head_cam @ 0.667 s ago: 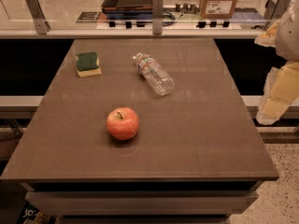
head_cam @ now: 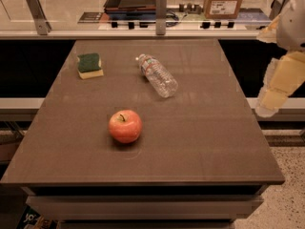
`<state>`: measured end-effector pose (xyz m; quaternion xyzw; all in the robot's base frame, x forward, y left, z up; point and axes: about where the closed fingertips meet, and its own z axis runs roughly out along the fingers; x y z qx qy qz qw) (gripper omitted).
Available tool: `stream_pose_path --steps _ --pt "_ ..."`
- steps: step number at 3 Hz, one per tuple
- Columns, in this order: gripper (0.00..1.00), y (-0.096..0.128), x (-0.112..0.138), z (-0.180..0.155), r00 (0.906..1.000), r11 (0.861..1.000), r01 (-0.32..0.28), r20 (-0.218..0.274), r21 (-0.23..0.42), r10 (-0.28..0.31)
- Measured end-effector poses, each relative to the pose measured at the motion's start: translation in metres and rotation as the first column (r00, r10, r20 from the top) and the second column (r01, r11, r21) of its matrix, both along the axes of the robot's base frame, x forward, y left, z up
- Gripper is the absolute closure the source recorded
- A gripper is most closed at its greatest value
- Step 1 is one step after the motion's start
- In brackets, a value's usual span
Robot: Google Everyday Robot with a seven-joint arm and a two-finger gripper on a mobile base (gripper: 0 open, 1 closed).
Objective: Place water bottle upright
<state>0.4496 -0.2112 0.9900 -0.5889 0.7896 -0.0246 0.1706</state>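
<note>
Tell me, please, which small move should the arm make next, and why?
Probably bring the tool, which hangs beyond the right edge of the table, over toward the water bottle: the bottle lies on its side, far from the tool and ungrasped.

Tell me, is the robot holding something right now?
Nothing. The gripper hangs past the right side of the table, away from everything. The water bottle lies on its side on the table, untouched.

On table [head_cam: 200,147] — water bottle [head_cam: 157,75] lying flat, apple [head_cam: 125,126] in front, sponge [head_cam: 90,65] back-left; pincer [head_cam: 268,105] beyond right edge.
</note>
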Motion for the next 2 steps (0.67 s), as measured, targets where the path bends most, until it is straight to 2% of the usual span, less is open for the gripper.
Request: stream_pose_path --steps 1,2 --pt "0.0 0.005 0.023 0.006 0.9974 0.995 0.063 -0.039 0.082 -0.06" --pt "0.0 0.009 0.047 0.012 0.9859 0.969 0.164 -0.065 0.185 -0.154"
